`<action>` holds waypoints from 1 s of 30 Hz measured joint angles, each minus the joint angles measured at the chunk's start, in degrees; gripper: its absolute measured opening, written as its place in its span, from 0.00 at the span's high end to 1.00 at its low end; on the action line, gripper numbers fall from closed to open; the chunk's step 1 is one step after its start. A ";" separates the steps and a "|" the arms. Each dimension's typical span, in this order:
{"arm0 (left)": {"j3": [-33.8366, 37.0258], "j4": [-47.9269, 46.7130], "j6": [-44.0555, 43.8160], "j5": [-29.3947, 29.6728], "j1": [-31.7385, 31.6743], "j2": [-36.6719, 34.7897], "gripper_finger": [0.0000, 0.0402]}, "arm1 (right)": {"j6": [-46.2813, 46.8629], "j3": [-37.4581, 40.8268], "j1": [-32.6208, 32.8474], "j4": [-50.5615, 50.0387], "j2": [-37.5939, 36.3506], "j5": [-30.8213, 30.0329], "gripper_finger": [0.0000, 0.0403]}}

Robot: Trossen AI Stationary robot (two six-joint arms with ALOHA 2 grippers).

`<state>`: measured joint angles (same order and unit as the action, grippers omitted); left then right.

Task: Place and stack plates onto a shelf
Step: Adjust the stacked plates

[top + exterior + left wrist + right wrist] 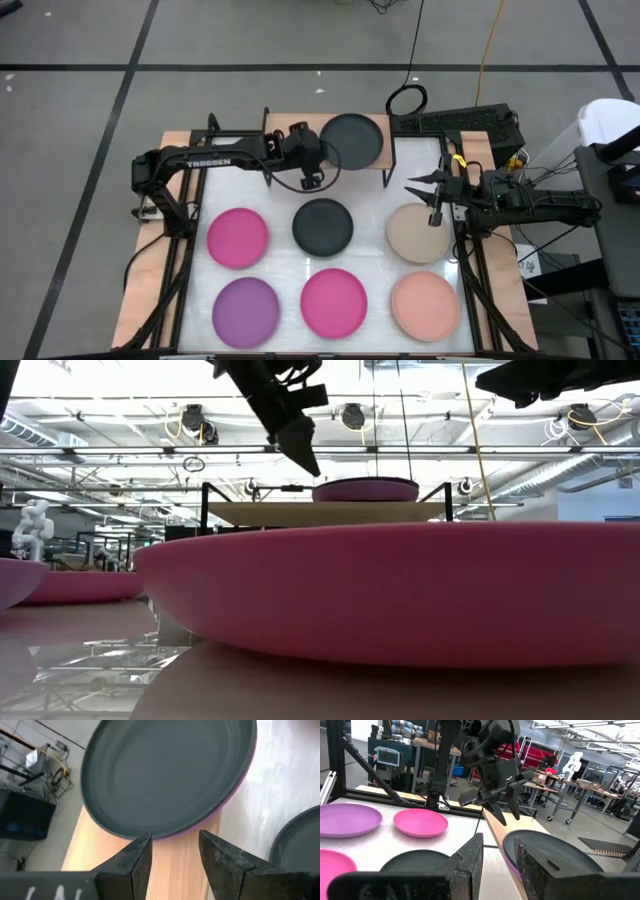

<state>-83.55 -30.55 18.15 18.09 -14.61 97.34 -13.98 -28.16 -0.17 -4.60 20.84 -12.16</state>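
The left hand (318, 165), fingers spread and empty, is seen just beside the dark grey plate (351, 140) stacked on the shelf (300, 128), while a second grey plate (322, 226) lies nearest on the table (290, 270) below.

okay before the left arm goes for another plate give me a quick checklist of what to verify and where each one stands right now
1. Left pincer open and empty: ok, its fingers stand apart just short of the stack's rim.
2. Dark grey plate lies on the shelf: ok, on top of a purple-rimmed plate.
3. Stack sits level: ok, judged from the low view.
4. Plates remaining on the table: ok, six lie apart, including the dark grey one nearest the shelf.
5. Right pincer clear of the left arm's path: ok, it hangs over the beige plate.
6. Right pincer empty: ok.
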 joint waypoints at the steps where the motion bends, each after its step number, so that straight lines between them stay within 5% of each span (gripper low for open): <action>1: 0.00 -0.16 -0.36 0.06 0.00 0.00 0.58 | -0.02 0.00 0.01 -0.01 0.00 0.00 0.77; 30: 0.04 5.95 -3.89 0.08 -4.04 5.46 0.58 | 0.44 0.00 0.01 -0.40 0.02 0.00 0.77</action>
<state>-83.50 -24.60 14.26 18.17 -18.65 102.80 -13.54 -28.16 -0.16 -5.00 20.86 -12.16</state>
